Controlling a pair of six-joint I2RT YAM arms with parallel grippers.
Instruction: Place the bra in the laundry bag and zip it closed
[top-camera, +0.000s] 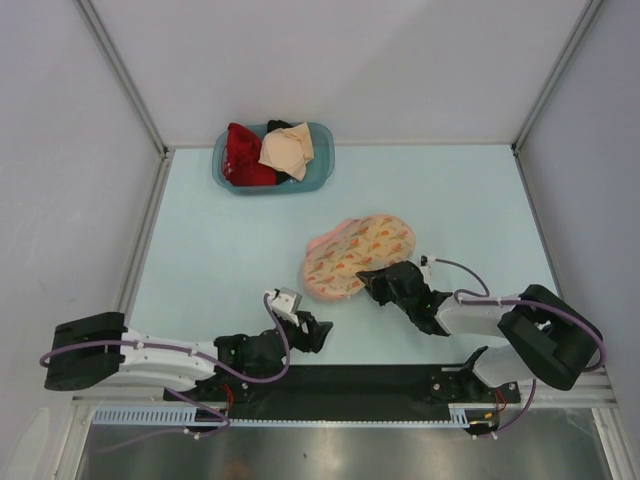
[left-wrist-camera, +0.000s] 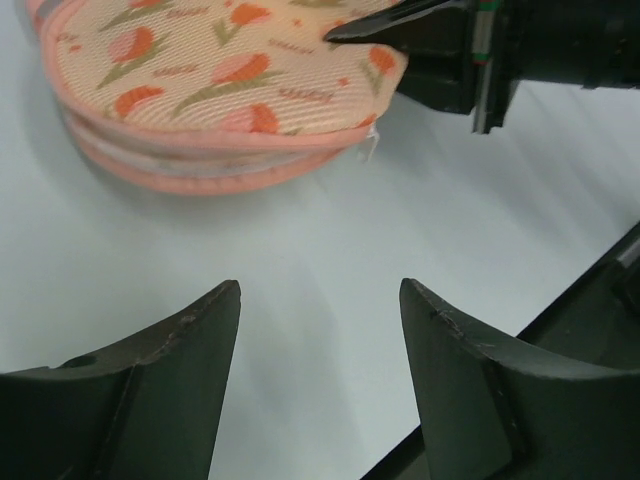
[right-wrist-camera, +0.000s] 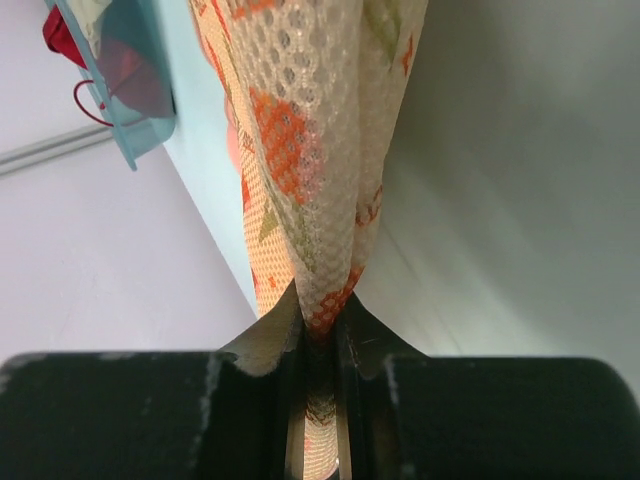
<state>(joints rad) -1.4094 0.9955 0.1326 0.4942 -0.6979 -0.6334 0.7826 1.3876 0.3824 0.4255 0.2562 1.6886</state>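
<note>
The pale pink laundry bag (top-camera: 352, 257) with its orange-red print lies in the middle of the table, its two halves lying together. It also shows in the left wrist view (left-wrist-camera: 220, 90) and in the right wrist view (right-wrist-camera: 310, 130). My right gripper (top-camera: 373, 279) is shut on the bag's near right edge; the fabric is pinched between its jaws (right-wrist-camera: 320, 322). My left gripper (top-camera: 318, 329) is open and empty (left-wrist-camera: 320, 292) over bare table, just in front of the bag. The yellow bra is not in view.
A blue plastic basket (top-camera: 323, 172) stands at the back with a red garment (top-camera: 243, 160) and a beige garment (top-camera: 287, 150) in it. A black rail (top-camera: 350, 380) runs along the near edge. White walls enclose the table.
</note>
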